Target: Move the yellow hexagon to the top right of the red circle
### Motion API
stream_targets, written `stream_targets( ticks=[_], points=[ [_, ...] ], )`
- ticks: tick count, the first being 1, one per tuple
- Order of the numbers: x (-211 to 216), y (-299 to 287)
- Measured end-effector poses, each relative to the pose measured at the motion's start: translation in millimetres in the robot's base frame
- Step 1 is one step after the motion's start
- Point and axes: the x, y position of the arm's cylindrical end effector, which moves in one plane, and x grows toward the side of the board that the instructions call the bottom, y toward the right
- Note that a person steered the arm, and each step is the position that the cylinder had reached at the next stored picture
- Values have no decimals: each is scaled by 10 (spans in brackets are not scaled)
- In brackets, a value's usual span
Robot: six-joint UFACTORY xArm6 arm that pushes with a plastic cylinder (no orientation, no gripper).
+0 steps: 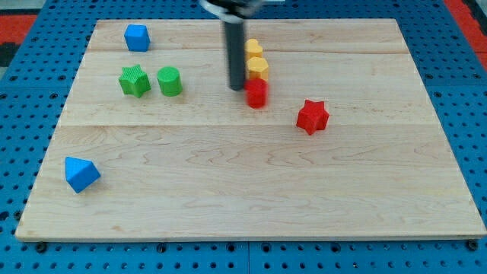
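Observation:
The red circle (256,93) sits near the middle of the wooden board, toward the view's top. Two yellow blocks stand in a column just above it: one (257,68) touching its top edge and another (253,49) above that; the lower one is the hexagon. My tip (237,87) is the lower end of the dark rod, just left of the red circle and the lower yellow block, very close to both.
A red star (312,116) lies to the right of the red circle. A green star (135,81) and a green circle (169,81) sit at the left. A blue block (136,37) is at the top left, another blue block (81,174) at the bottom left.

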Motion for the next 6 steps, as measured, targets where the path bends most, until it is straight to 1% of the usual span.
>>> stream_targets(
  ticks=[1,2,3,4,5,6],
  points=[
    [138,-86],
    [-142,-862],
    [-740,-656],
    [-205,365],
    [49,620],
    [-683,696]
  ],
)
